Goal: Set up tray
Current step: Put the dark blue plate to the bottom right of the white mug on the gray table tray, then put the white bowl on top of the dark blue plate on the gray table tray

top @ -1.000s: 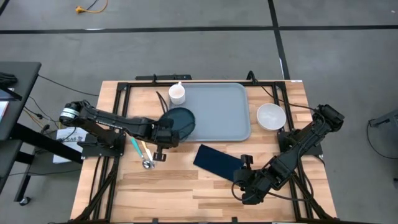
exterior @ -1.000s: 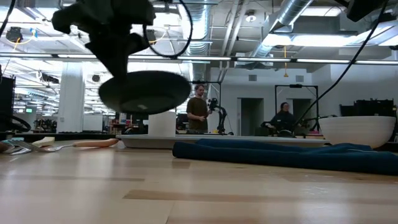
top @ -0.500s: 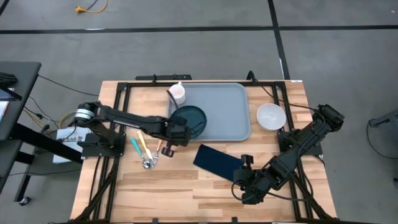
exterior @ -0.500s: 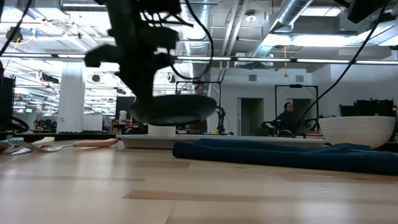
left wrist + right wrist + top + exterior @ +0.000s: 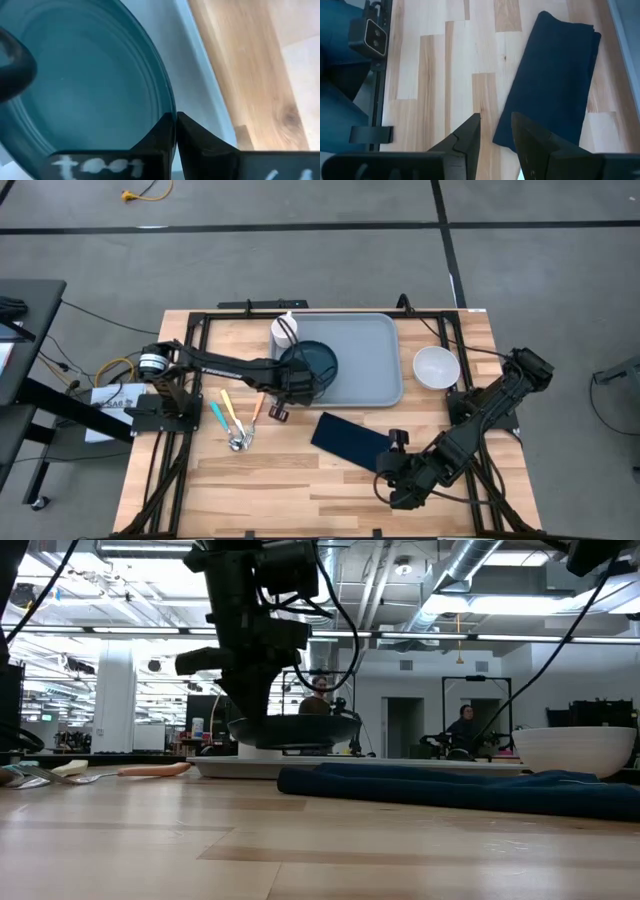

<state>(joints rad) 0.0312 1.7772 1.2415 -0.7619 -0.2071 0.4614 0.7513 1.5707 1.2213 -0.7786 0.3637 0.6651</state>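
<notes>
The round dark teal plate (image 5: 312,362) hangs over the left part of the light blue-grey tray (image 5: 368,360), held by my left gripper (image 5: 296,381), which is shut on its rim. In the low view the plate (image 5: 295,730) sits level just above the tray (image 5: 225,768). My right gripper (image 5: 392,470) waits open near the table's near right, above the wood beside the dark navy napkin (image 5: 350,438); its wrist view shows the gripper (image 5: 496,116) next to the napkin (image 5: 555,80). My left gripper pinches the plate's rim (image 5: 169,102) on its near-left side between the two fingers (image 5: 161,134). The fingers point nearly straight down, the arm reaching in from the table's left. The plate is lifted clear and level, just above the tray's left part.
A white cup (image 5: 284,330) stands at the tray's far left corner, close to the plate. A white bowl (image 5: 436,367) rests on the table right of the tray. Cutlery (image 5: 236,422) lies on the wood left of the napkin.
My left gripper has carried the plate toward the table's right and slightly far, from beside the tray's left edge to over its left part. It has also come down, so the plate now hangs level and low above the tray.
</notes>
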